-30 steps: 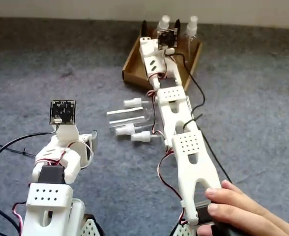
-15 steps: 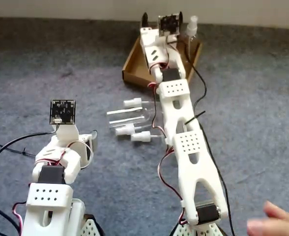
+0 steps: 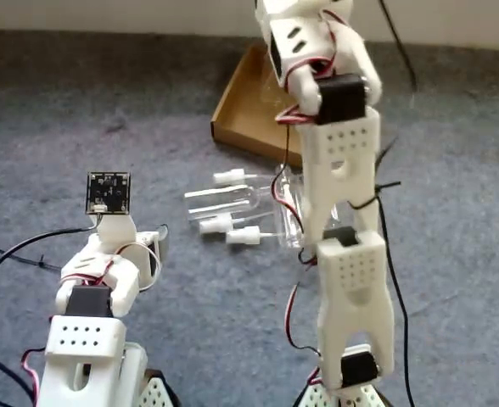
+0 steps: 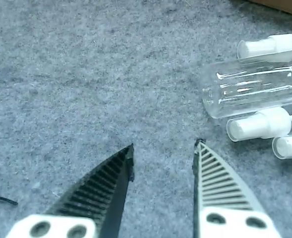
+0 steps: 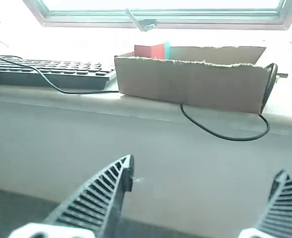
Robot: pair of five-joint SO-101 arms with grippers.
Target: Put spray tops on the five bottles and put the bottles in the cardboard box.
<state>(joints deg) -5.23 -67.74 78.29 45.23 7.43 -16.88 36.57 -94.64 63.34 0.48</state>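
Clear bottles [image 3: 232, 202] lie on their sides on the grey carpet with three white spray tops [image 3: 243, 236] among them, between the two arms. The cardboard box [image 3: 237, 106] sits at the back, partly hidden behind the raised right arm [image 3: 339, 144]. My left gripper [image 4: 163, 148] is open and low over bare carpet, a short way from one clear bottle [image 4: 255, 87] and the spray tops [image 4: 257, 124] beside it. My right gripper [image 5: 203, 178] is open wide with nothing between its fingers, held high and facing a pale wall.
The left arm [image 3: 97, 288] stands at the front left with black cables [image 3: 12, 254] trailing beside it. Past the right gripper is a window sill with another cardboard box [image 5: 190, 74], a keyboard [image 5: 46, 69] and a black cable [image 5: 225, 131].
The right arm has swung up from over the cardboard box and now stands tall. A person's hand at its base has pulled away out of view. The left arm has not moved.
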